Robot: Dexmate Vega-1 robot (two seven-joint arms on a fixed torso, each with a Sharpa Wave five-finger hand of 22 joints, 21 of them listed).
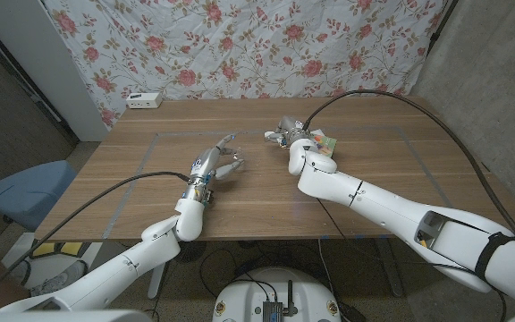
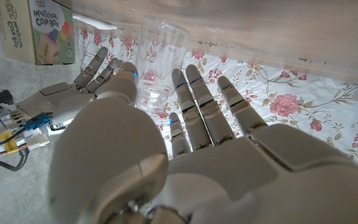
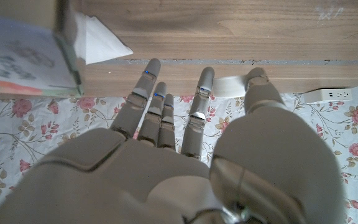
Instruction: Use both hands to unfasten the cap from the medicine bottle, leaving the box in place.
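A clear plastic medicine bottle stands on the table between the thumb and fingers of my left hand, which grips it near the table's middle. My right hand is a little to the right of it and farther back, and pinches a small white cap between its thumb and a finger. The cap is apart from the bottle. The colourful box lies on the table just right of my right hand. In the left wrist view, my right hand reaches in beside the bottle, with the box behind it.
A white power strip sits at the table's back left corner. A white folded paper lies beside the box. A flowered curtain hangs behind the table. A blue chair stands off the table's left side.
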